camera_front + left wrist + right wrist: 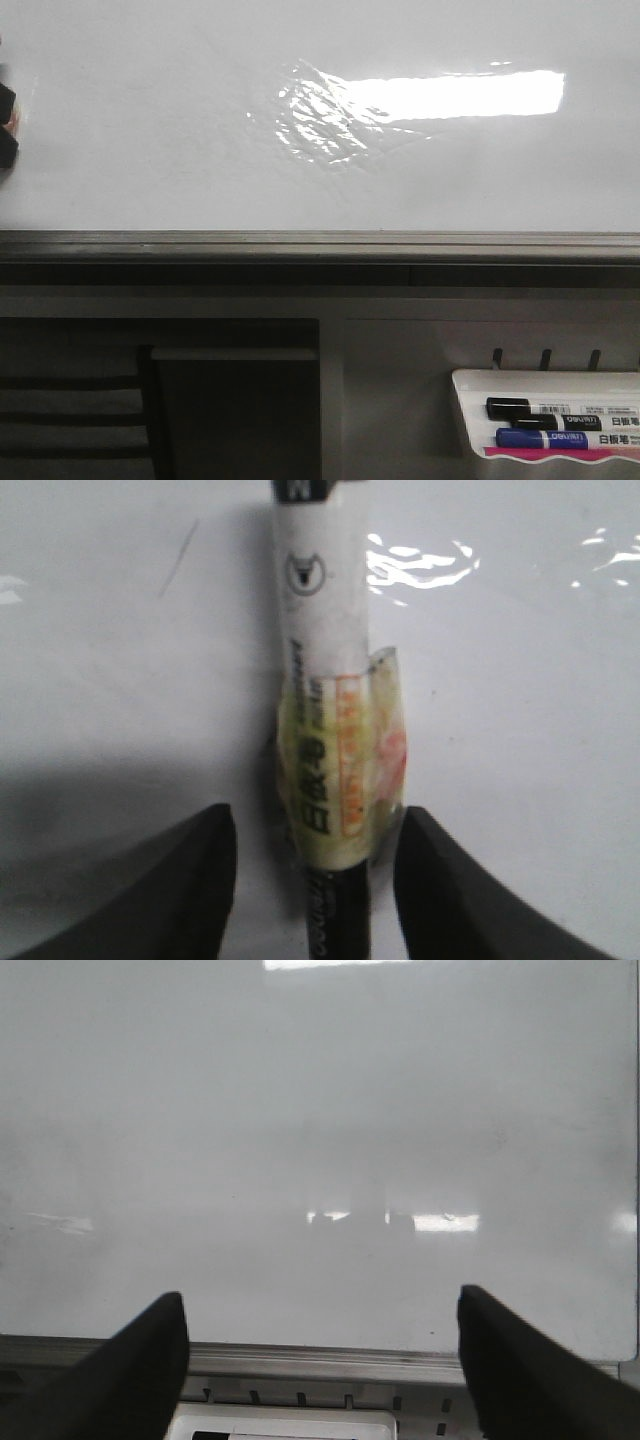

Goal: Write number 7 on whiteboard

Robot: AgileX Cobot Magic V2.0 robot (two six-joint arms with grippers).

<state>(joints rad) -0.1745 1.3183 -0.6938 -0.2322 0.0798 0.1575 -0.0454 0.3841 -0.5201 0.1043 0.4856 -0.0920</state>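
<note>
Gripping a taped marker (325, 730) in left gripper (315, 865), right gripper (320, 1360) spread wide; whiteboard (150, 130) showing no 7 yet.

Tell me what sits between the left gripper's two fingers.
In the left wrist view, a marker with a white barrel and yellowish taped label runs between the left gripper fingers, pointing at the whiteboard.

"DELI" and the characters 白板笔 are printed on the labels of the black marker (560, 410) and the blue marker (565, 438) in the marker tray (470, 400). On the held marker (320, 680), 白板笔 is partly legible; the rest is blurred.
</note>
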